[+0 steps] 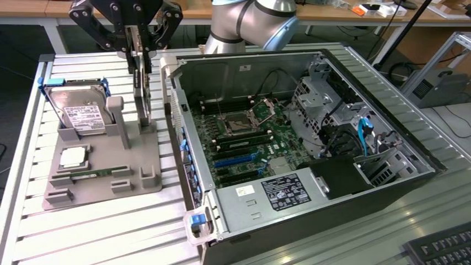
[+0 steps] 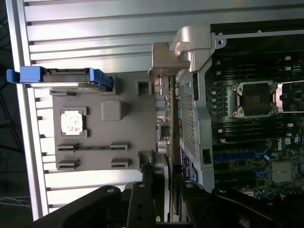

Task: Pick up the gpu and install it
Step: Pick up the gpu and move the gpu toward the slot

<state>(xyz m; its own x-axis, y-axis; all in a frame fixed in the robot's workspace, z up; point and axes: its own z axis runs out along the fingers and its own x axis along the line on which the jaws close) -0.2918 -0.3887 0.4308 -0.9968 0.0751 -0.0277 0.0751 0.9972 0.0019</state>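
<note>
— What's carrying everything out there?
— I see a ribbed metal table (image 1: 74,234). A grey parts holder (image 1: 147,154) and the open computer case (image 1: 401,193) sit directly on it, side by side.

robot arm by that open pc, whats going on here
The arm's gripper is down over the top edge of the gpu. The gpu stands upright in a grey holder, on the exterior view's left of the open pc case. The gpu is not yet in the case. A hard drive, a cpu and a ram stick also sit in the holder.
</note>
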